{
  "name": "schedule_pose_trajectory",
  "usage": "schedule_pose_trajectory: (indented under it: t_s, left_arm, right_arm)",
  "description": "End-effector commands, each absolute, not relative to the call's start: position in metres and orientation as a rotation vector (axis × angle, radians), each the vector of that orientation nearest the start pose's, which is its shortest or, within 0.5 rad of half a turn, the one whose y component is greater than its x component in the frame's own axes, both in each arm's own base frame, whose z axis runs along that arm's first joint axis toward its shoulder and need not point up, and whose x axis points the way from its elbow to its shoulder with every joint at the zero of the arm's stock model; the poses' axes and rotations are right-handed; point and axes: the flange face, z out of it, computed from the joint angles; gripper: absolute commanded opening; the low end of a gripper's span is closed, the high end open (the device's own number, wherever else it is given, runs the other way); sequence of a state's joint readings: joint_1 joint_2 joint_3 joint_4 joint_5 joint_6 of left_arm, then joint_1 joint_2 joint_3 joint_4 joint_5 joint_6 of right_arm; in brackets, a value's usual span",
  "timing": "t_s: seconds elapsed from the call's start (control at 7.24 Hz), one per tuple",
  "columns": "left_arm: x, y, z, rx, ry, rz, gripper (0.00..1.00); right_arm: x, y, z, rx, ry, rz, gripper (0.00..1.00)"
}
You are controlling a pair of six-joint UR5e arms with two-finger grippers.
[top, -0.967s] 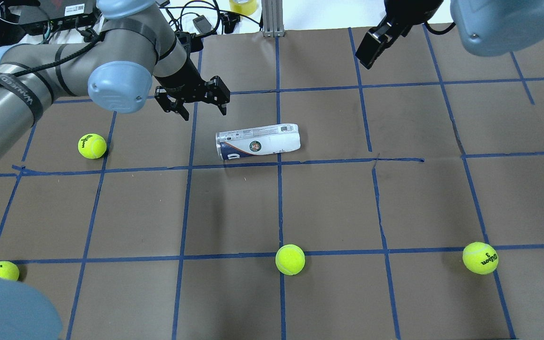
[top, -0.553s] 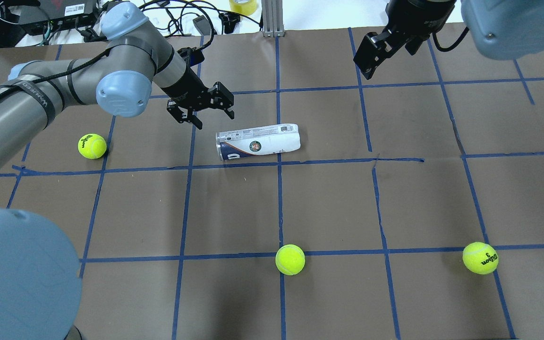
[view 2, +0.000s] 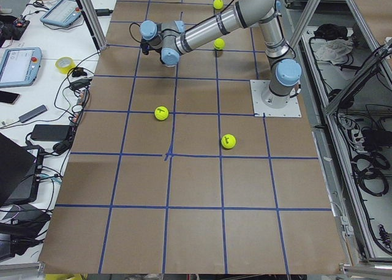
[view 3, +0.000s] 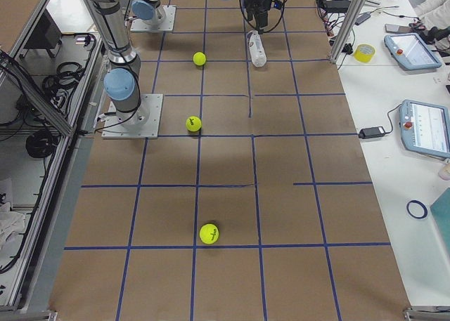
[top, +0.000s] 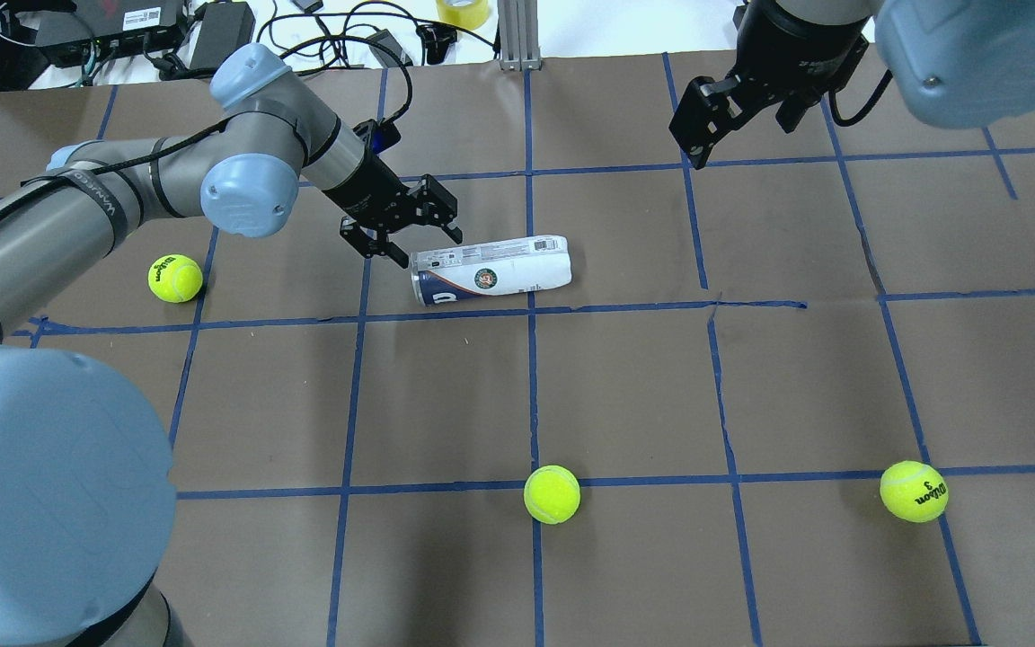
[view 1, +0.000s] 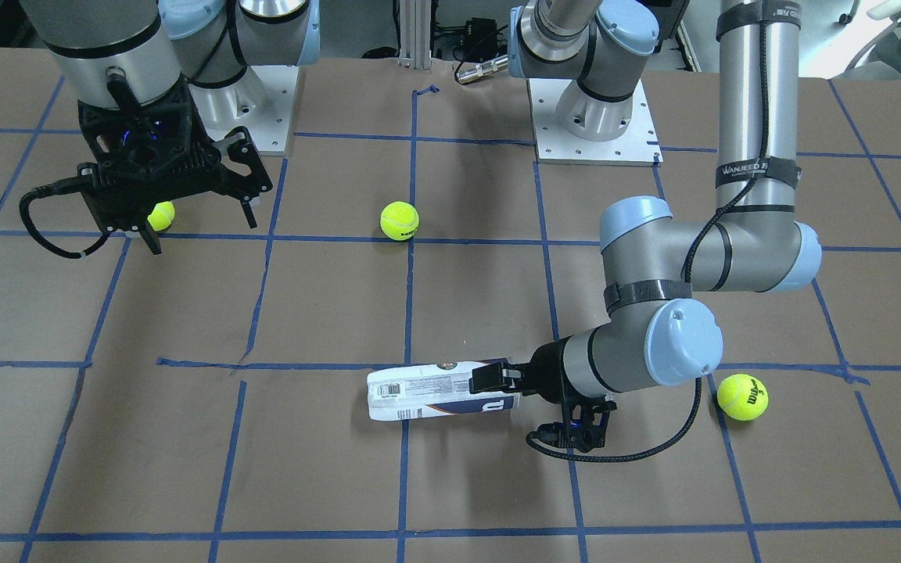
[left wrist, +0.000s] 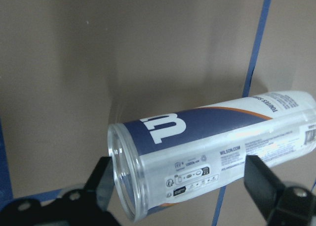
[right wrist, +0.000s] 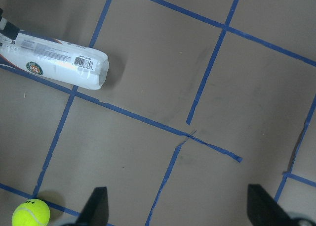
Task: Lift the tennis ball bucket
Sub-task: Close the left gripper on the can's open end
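The tennis ball bucket (top: 490,270) is a clear tube with a white and navy label. It lies on its side on the brown table, and also shows in the front view (view 1: 439,395) and the right wrist view (right wrist: 54,55). My left gripper (top: 423,245) is open and low at the tube's open left end. In the left wrist view the tube (left wrist: 212,152) lies between the two spread fingers (left wrist: 98,186), not clamped. My right gripper (top: 695,144) is open and empty, hanging high over the far right of the table (view 1: 200,227).
Four yellow-green tennis balls lie loose: one left of the tube (top: 175,278), one at front left, one at front centre (top: 552,493), one at front right (top: 914,491). Blue tape lines grid the table. Cables and boxes sit beyond the far edge (top: 122,27).
My left gripper has moved forward and down to the tube's open left end, staying open. The right gripper has shifted slightly. The tube has not moved.
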State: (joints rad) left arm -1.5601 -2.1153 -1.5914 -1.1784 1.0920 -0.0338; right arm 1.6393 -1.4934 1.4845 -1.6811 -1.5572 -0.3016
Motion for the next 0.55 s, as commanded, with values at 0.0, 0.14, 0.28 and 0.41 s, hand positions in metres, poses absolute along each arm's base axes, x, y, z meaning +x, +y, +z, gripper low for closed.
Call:
schedule_pose_trajectory:
  t_s: [0.0, 0.14, 0.28, 0.41]
  left_arm:
    - [-0.1738, -0.6354, 0.2039, -0.170, 3.611, 0.356, 0.90]
    - [-0.1738, -0.6354, 0.2039, -0.176, 3.610, 0.357, 0.62]
    - [-0.1766, -0.6354, 0.2049, -0.194, 3.640, 0.364, 0.32]
    - [-0.1769, -0.6349, 0.2097, -0.198, 3.644, 0.355, 0.19]
  right_arm:
    - [0.1688, -0.5250, 0.5002, -0.547, 3.096, -0.176, 1.00]
    - [0.1687, -0.5252, 0.5012, -0.547, 3.096, -0.181, 1.00]
    - [0.1695, -0.5249, 0.5004, -0.550, 3.096, -0.178, 1.00]
    - [0.1695, -0.5249, 0.5004, -0.550, 3.096, -0.178, 1.00]
